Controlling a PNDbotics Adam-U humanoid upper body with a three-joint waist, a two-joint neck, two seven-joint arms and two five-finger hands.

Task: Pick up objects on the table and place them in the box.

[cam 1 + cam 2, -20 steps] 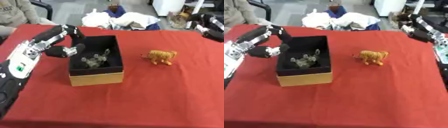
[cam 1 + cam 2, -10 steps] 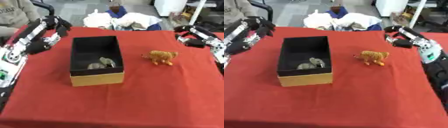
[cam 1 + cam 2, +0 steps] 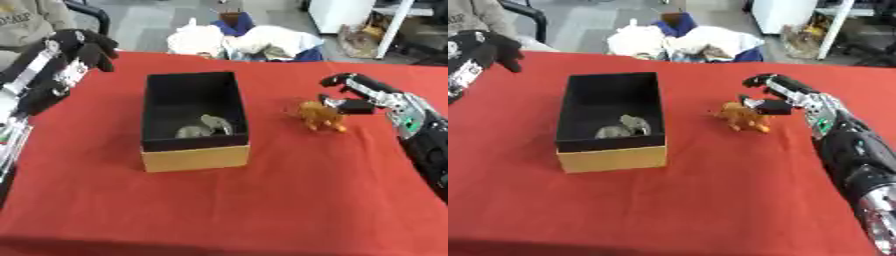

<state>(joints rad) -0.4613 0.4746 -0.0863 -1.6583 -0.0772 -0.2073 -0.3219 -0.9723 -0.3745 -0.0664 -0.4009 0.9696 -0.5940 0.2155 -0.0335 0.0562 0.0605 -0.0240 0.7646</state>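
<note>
Left eye view catches the right hand (image 3: 357, 93) at centre right of the frame, fingers spread and arched, thumb just beside the orange toy animal (image 3: 320, 115), not yet closed on it. That toy stands on the red table (image 3: 262, 200) right of centre, apart from the box (image 3: 194, 120). In the box, left of centre, a grey toy (image 3: 203, 127) already lies on the black floor, so one piece looks done and the orange one is left. Left hand (image 3: 86, 44) sits at upper left, fingers curled, holding nothing. Right eye view shows more of the right forearm and crops the left hand to a dark edge.
</note>
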